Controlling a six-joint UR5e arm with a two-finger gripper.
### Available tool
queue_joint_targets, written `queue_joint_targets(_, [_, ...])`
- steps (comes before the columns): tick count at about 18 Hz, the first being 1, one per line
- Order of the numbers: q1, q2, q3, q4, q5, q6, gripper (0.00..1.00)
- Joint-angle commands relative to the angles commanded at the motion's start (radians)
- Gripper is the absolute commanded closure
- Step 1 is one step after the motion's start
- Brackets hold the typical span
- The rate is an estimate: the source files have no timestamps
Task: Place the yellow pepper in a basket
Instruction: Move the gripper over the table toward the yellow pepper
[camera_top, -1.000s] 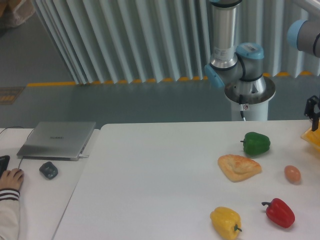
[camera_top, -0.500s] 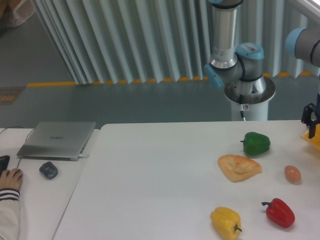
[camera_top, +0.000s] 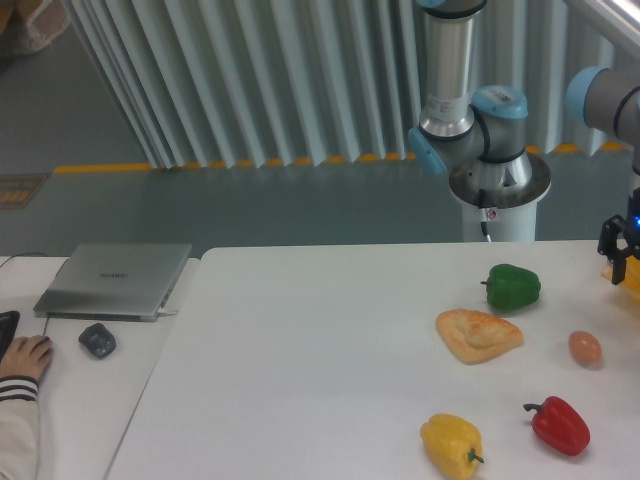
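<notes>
Since the earlier frames the gripper (camera_top: 618, 252) has shifted left and slightly down at the right edge of view; nothing on the tabletop (camera_top: 300, 350) has moved.

Nearest the camera, the pepper (camera_top: 451, 446) lies on its side at the front edge, stem toward the right, untouched. The red pepper (camera_top: 558, 425) sits near it on the right. Risk: a descent drifting right could take or knock the wrong fruit, and the glossy, lobed body could slip from a two-finger pinch if the jaws land on a ridge.

Mid-table, the bread (camera_top: 478, 333), egg (camera_top: 585, 347) and green pepper (camera_top: 514, 286) all lie between pepper and gripper. Risk: a low transit either way could sweep the egg, which would roll.

Farthest, the gripper hangs well above the table beside the basket (camera_top: 628, 275), of which only a corner shows. Its fingers appear wide open and hold nothing, though detail is too small for certainty. Risk: with the basket mostly out of view, a release there cannot be confirmed, and a drop on the rim could bounce out.
</notes>
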Motion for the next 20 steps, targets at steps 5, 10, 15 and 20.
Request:
queue_joint_targets(5, [-0.104,-0.072,0.053,0.094,0.014,-0.282,0.0])
queue_joint_targets(10, [-0.141,-0.083,0.067,0.101,0.026,-0.437,0.0])
queue_joint_targets(15, [-0.206,-0.094,0.066,0.101,0.067,-0.719,0.0])
queue_joint_targets(20, [-0.304,-0.126,0.064,0.175,0.123,-0.992,0.0])
